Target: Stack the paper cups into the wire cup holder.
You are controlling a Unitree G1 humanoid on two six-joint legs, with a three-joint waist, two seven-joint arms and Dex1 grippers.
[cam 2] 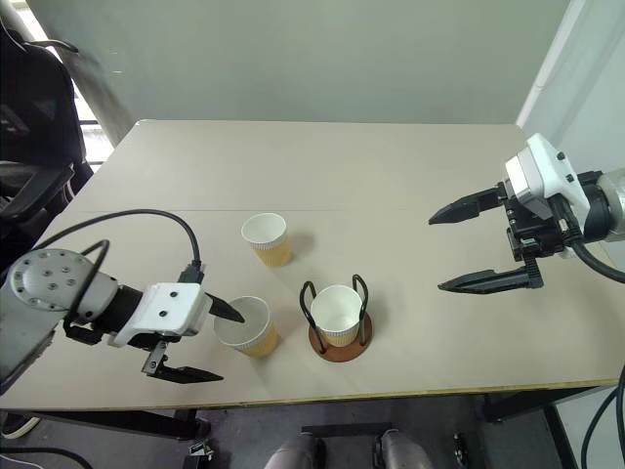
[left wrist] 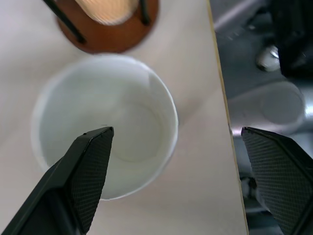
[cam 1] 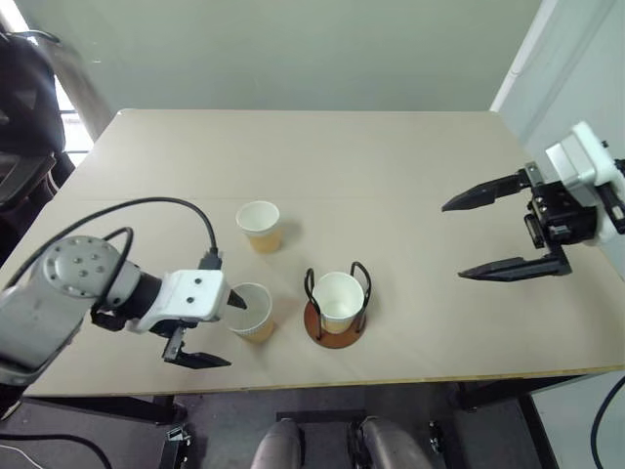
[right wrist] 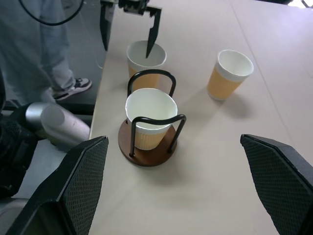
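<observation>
Wire cup holder (cam 1: 337, 322) stands near the front edge of the pale, smooth desk (cam 1: 391, 186): round reddish-brown disc, two black wire loops, one tan paper cup (cam 1: 338, 298) seated inside. Second cup (cam 1: 252, 311) just left of the holder; left gripper (cam 1: 217, 327) has jaws wide open, one finger inside the rim. Third cup (cam 1: 260, 226) behind and left. Right gripper (cam 1: 498, 231) well right of the holder, jaws spread, empty. No writing legible.

holder base (left wrist: 105, 29) blurred, cut off
</observation>
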